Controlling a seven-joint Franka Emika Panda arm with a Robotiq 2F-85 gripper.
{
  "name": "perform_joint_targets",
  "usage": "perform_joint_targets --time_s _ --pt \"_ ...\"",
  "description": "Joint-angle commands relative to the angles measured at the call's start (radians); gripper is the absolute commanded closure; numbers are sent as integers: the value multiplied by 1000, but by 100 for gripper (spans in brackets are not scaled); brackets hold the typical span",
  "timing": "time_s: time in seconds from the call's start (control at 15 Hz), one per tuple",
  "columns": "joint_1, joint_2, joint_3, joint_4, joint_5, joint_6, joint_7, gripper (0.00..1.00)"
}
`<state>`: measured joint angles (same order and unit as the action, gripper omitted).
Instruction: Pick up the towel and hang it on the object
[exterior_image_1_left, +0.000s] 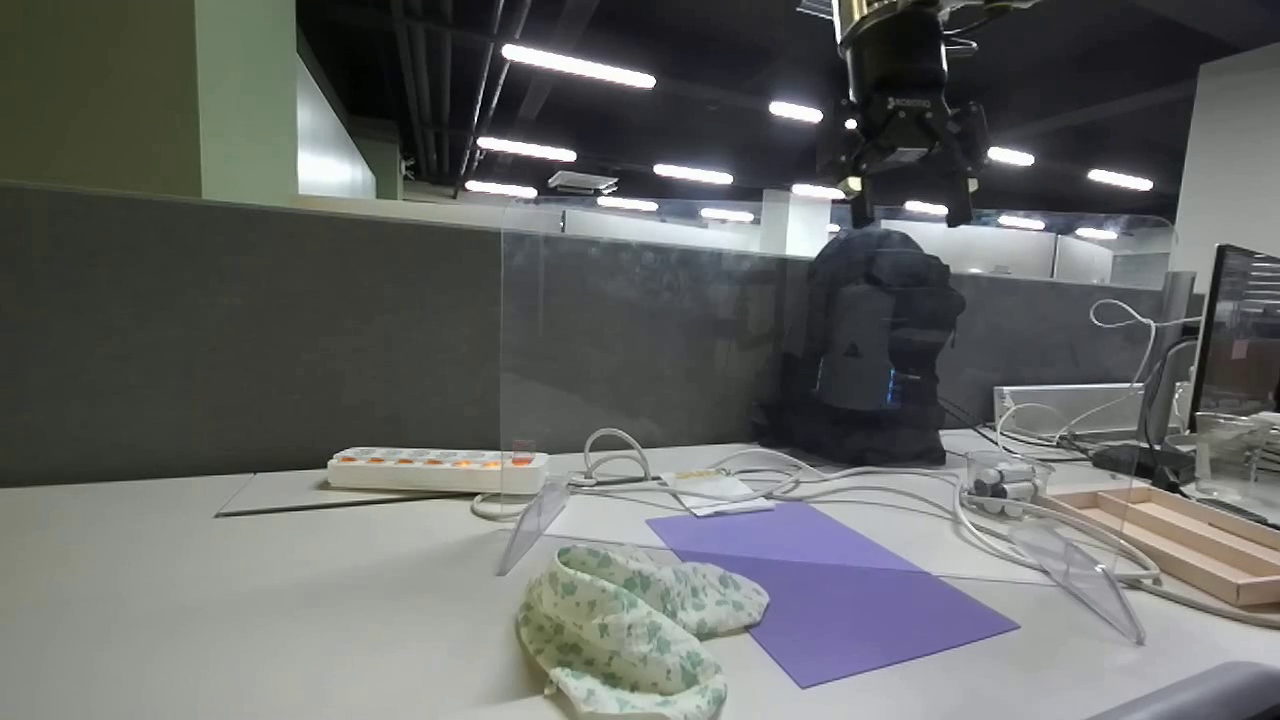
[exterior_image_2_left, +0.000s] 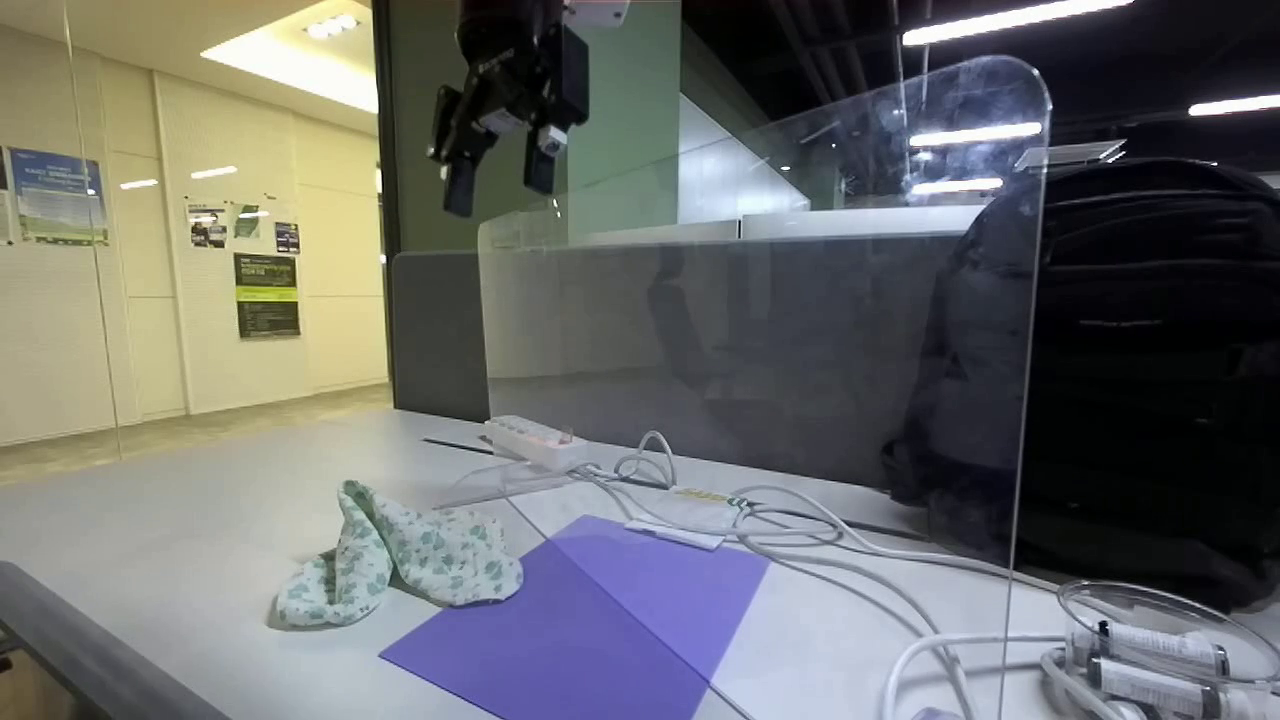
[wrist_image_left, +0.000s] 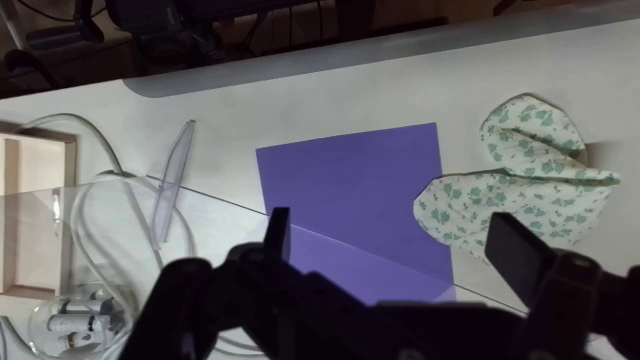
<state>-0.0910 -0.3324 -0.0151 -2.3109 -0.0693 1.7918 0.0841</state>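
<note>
The crumpled, green-printed cloth towel (wrist_image_left: 520, 205) lies on the white table (wrist_image_left: 350, 102), one end over the purple sheet (wrist_image_left: 350, 180). In the wrist view, it sits toward half past two from the spread, empty gripper (wrist_image_left: 395, 235) high above, longer fold running nine-to-three; the clear, round-cornered panel (exterior_image_2_left: 800, 330), probably the hanger, stands toward seven from it.

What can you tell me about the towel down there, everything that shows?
The towel is a whitish cloth with a scattered green print, thin and soft-looking. It lies rumpled on the pale desk, folded into two lobes, with a raised fold between them. One lobe's end overlaps the edge of the purple sheet; the other lies off it. Nothing grips the towel: the open gripper hangs above the desk, apart from the cloth. The towel's underside is mostly hidden.
</note>
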Motion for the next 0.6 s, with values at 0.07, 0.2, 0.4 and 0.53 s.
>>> perform_joint_targets --time_s 0.07,0.2,0.4,0.53 --pt "87 26 67 -83 26 154 22 0" --pt "125 41 102 -139 29 292 22 0" --pt "170 91 143 -209 32 509 24 0" --pt "192 145 160 -245 46 670 29 0"
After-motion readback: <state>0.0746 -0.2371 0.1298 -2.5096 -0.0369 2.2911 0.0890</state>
